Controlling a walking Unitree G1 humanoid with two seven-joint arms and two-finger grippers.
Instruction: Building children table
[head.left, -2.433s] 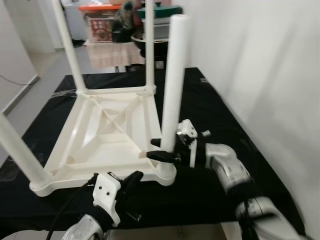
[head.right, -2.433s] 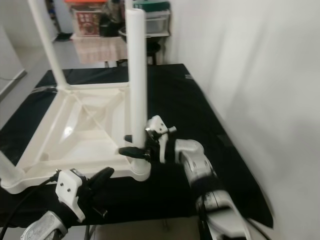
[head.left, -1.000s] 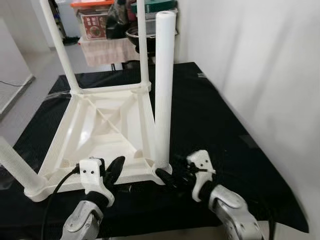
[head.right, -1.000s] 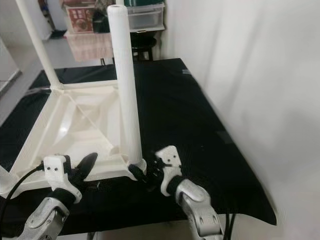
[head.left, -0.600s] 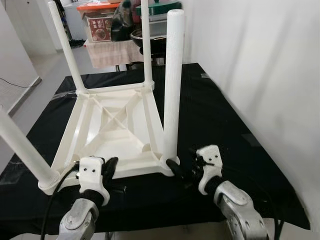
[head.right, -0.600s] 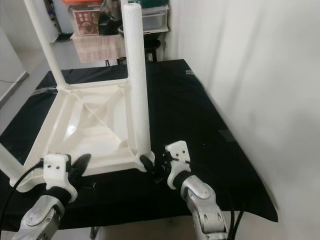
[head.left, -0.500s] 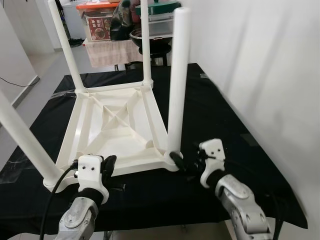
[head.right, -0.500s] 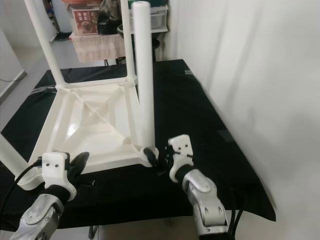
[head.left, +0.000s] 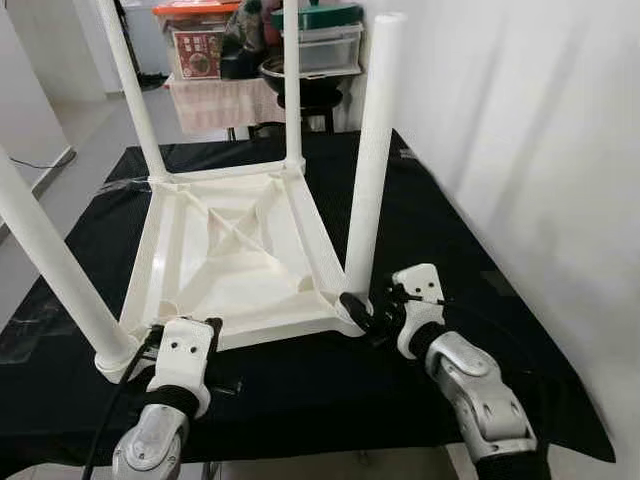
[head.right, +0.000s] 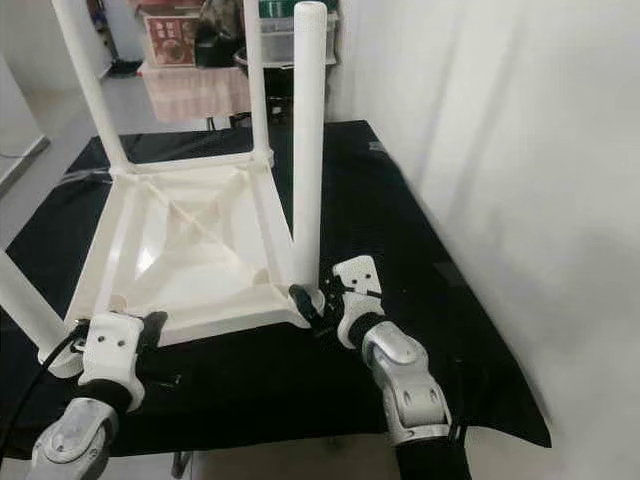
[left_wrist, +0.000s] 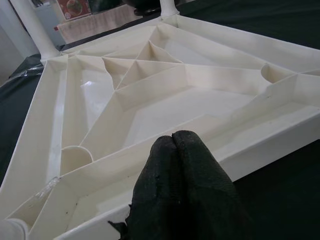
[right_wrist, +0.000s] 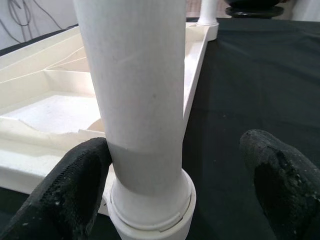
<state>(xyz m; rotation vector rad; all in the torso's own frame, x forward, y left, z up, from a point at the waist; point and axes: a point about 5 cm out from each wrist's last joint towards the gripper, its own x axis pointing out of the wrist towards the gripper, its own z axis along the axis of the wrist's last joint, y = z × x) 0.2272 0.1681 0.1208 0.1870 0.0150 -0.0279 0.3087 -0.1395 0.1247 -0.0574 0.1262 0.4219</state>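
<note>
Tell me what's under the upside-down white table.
The white table lies top-down on a black cloth. What the cloth covers is hidden, as is anything beneath the tabletop itself.

We see table (head.left: 230, 250): white plastic, four white legs | cloth (head.left: 420, 220): plain black | left gripper (left_wrist: 182, 185): black fingers, white housing | right gripper (right_wrist: 175, 165): black textured fingers, silver arm | far bin (head.left: 200, 45): orange lid, red label | wall (head.left: 540, 130): white

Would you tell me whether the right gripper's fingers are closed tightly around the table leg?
No: in the right wrist view the right gripper is open, one finger beside the table leg, the other well clear.
</note>
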